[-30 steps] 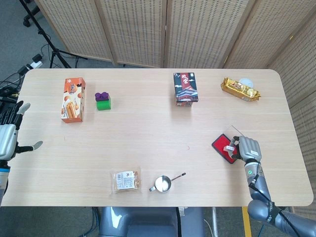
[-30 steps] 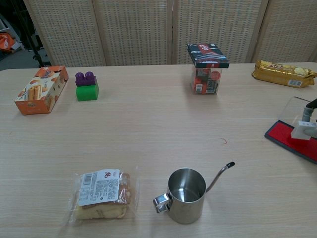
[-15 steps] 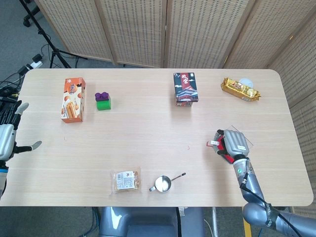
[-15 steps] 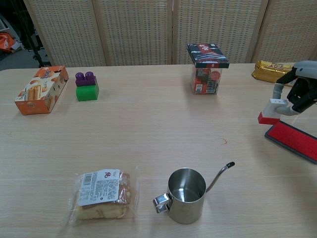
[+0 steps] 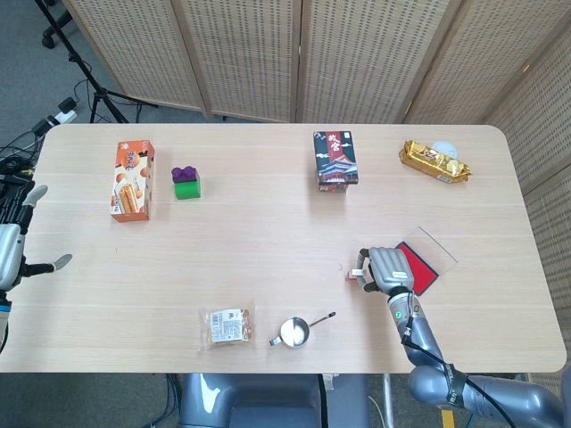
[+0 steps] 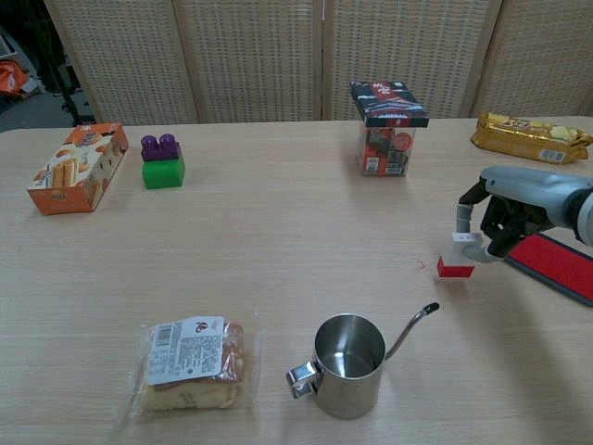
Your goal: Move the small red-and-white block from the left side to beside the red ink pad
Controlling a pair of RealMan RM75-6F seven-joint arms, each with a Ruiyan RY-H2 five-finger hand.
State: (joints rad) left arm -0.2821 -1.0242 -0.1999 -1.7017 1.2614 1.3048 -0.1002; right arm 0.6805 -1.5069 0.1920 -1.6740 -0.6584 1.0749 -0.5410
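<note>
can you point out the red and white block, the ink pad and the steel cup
red-and-white block (image 6: pixel 456 260), chest view, on its red lower half
red ink pad (image 5: pixel 421 265), head view, on its red top face
steel cup (image 6: pixel 349 366), chest view, on its front wall

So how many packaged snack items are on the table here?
4: an orange biscuit box far left, a dark box at centre back, a gold packet back right, and a wrapped cake slice near the front edge.

bare table (image 6: pixel 278 232) mid-left, steel cup (image 6: pixel 347 366) near front
</note>
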